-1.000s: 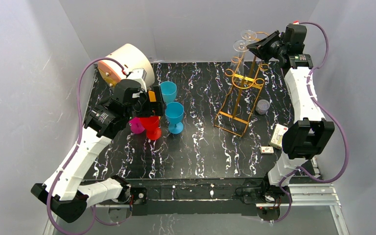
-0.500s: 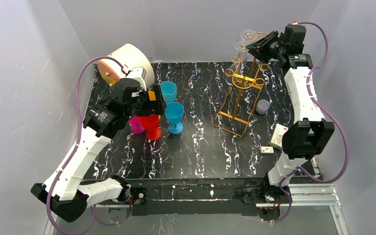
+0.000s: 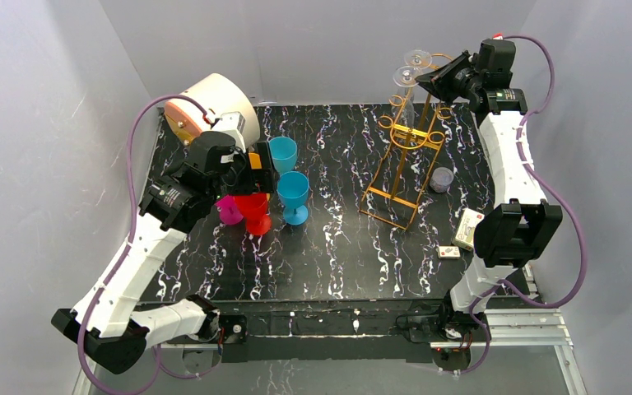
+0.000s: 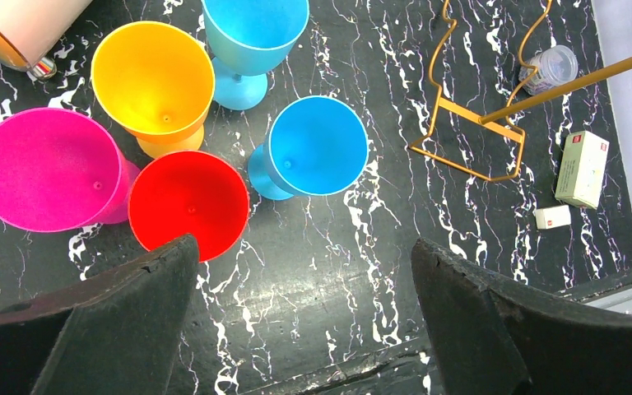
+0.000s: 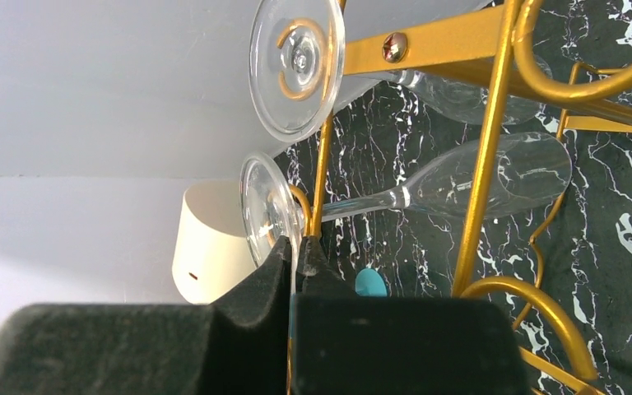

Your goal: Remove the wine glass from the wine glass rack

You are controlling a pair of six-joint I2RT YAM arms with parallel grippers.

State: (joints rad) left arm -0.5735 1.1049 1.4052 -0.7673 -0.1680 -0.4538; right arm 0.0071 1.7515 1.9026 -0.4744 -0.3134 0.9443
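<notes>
On black marbled table (image 4: 321,271), frame left: magenta goblet (image 4: 45,169), yellow goblet (image 4: 152,78), red goblet (image 4: 188,202). Centre blue goblet (image 4: 318,146), top blue goblet (image 4: 253,33). Right edge: clear cup (image 4: 557,63), white box (image 4: 584,169).

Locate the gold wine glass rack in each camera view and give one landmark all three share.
Top external: the wine glass rack stands right of centre, toward the back.
Left wrist: upper right, only its base and a slanting post.
Right wrist: fills the right side, crossbar along the top.
Shared landmark: the cream drum, back left from above, top-left corner for the left wrist, lower left for the right wrist.
</notes>
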